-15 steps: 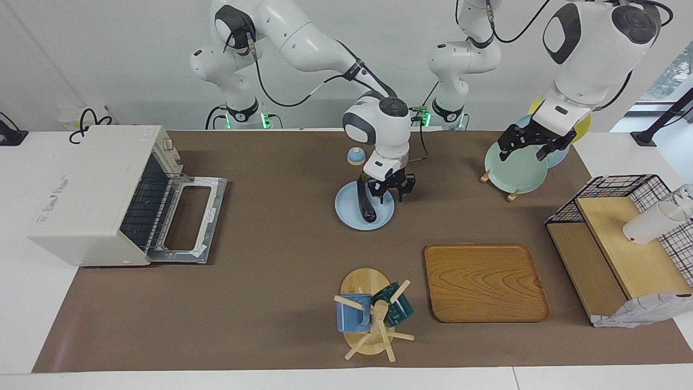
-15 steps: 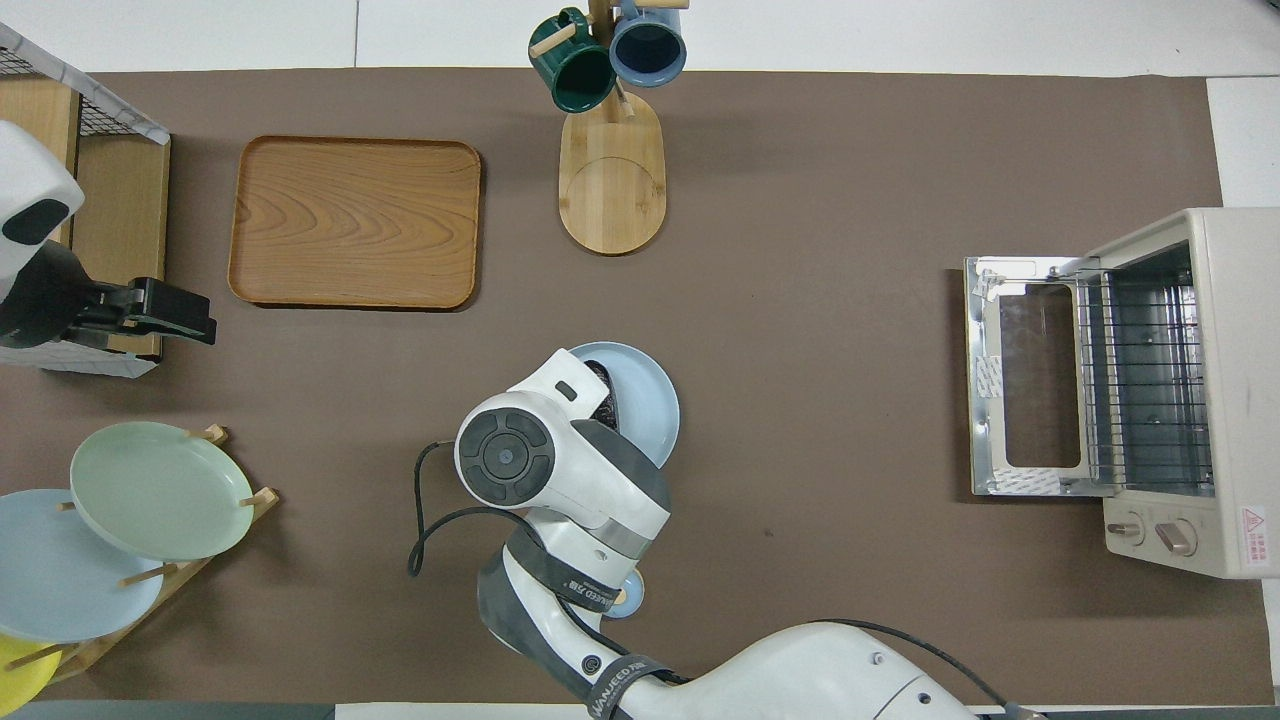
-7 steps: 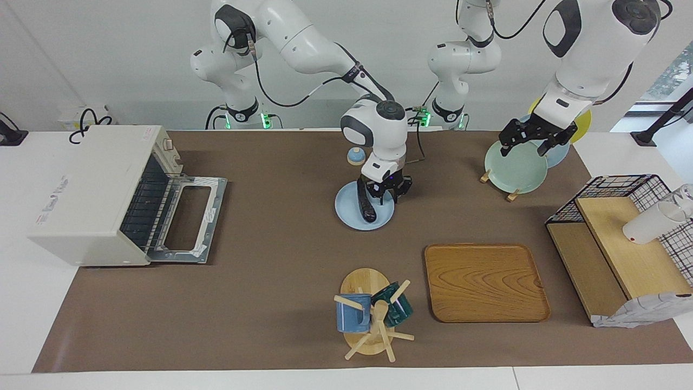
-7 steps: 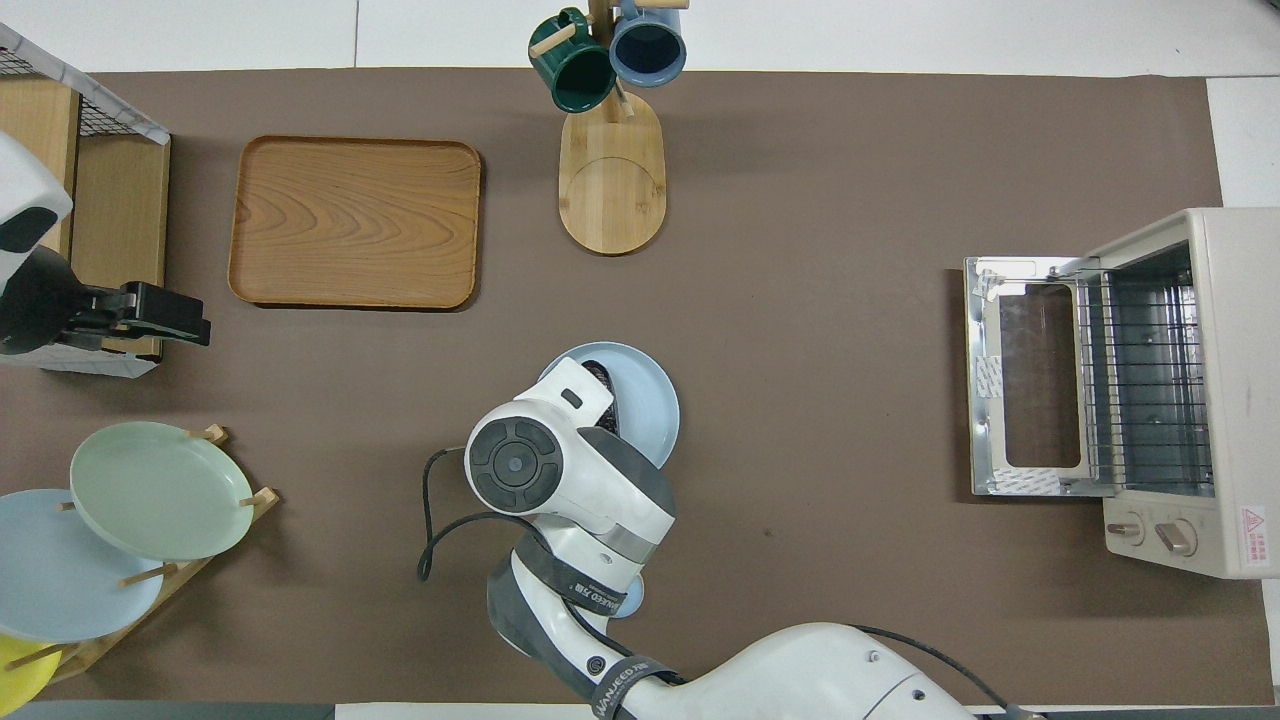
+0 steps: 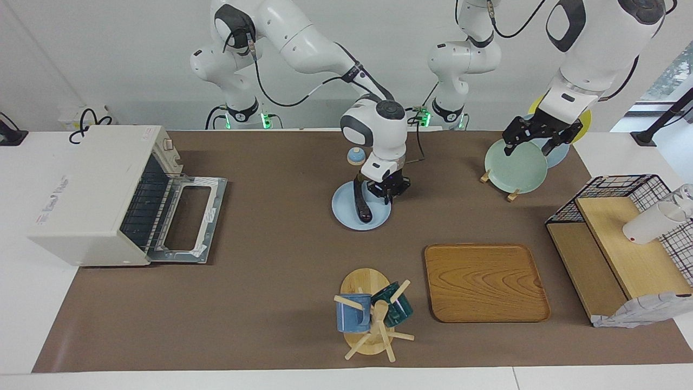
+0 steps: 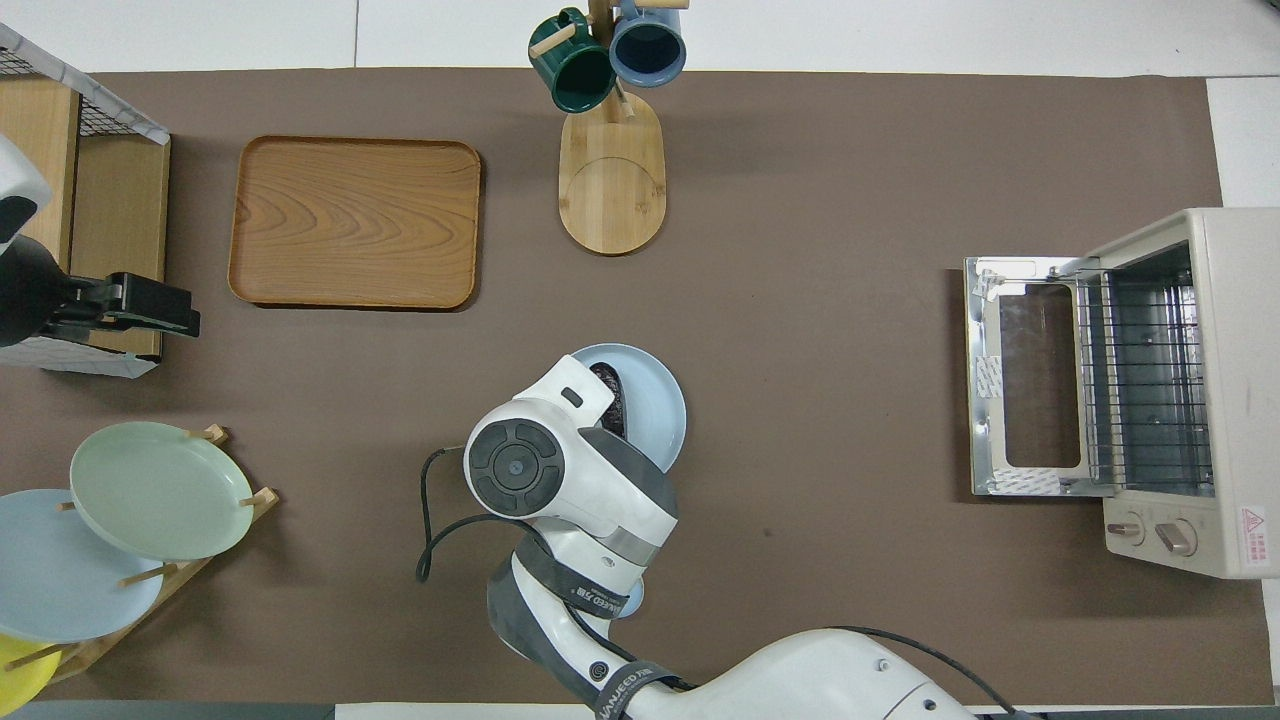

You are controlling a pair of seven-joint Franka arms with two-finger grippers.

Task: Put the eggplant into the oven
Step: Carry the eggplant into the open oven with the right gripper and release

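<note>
The dark purple eggplant (image 5: 361, 208) (image 6: 607, 390) lies on a light blue plate (image 5: 341, 208) (image 6: 662, 400) mid-table. My right gripper (image 5: 385, 196) is down on the plate, shut on its rim beside the eggplant. In the overhead view the wrist covers that grip. The cream oven (image 5: 92, 189) (image 6: 1235, 380) stands at the right arm's end of the table, its glass door (image 5: 189, 216) dropped flat and the wire rack bare. My left gripper (image 5: 533, 147) (image 6: 190, 320) hangs open by a shelf's corner, clear of a green plate (image 5: 514, 165) on a rack.
A wooden tray (image 5: 484, 281) and a mug tree (image 5: 373, 319) with two mugs stand farther from the robots than the blue plate. A small blue knob (image 5: 355, 156) sits nearer. A wire-and-wood shelf (image 5: 617, 244) stands at the left arm's end.
My right gripper has closed its fingers on the blue plate's rim. The eggplant and blue plate slid slightly toward the right arm's end. My left gripper rose a little near the shelf's corner.
</note>
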